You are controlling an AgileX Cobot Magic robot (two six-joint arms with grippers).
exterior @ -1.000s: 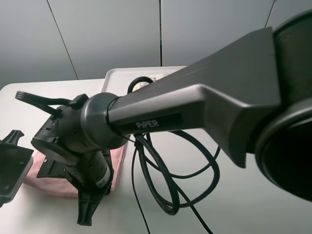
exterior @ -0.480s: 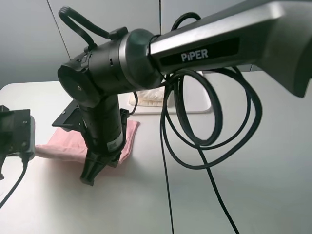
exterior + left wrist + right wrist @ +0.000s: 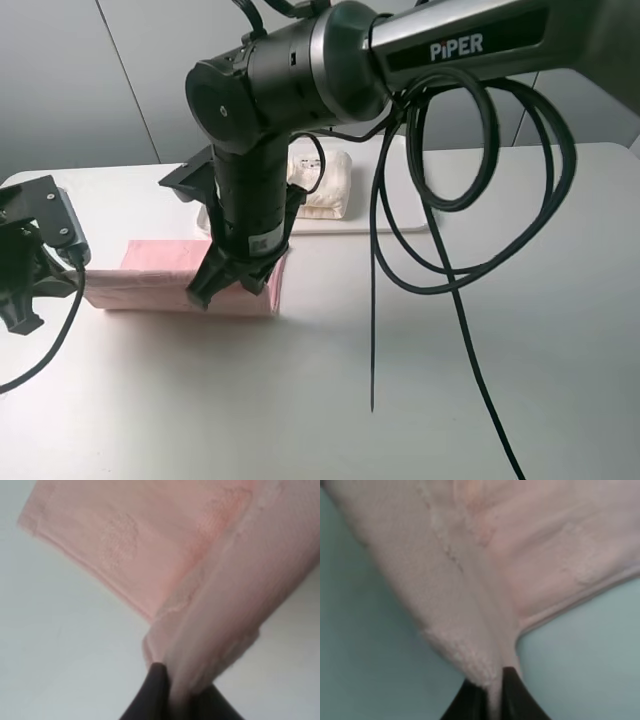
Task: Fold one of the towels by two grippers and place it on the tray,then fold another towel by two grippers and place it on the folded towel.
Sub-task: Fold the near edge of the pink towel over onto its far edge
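Between both jaws, pink towel [image 3: 150,283], pinched

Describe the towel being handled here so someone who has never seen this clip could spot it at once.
On the white table, look just in front of the tray. The pink towel sits there, still being folded, one edge raised, with the left gripper and right gripper pinching its ends. Its pink colour sets it apart from the cream towel on the tray.
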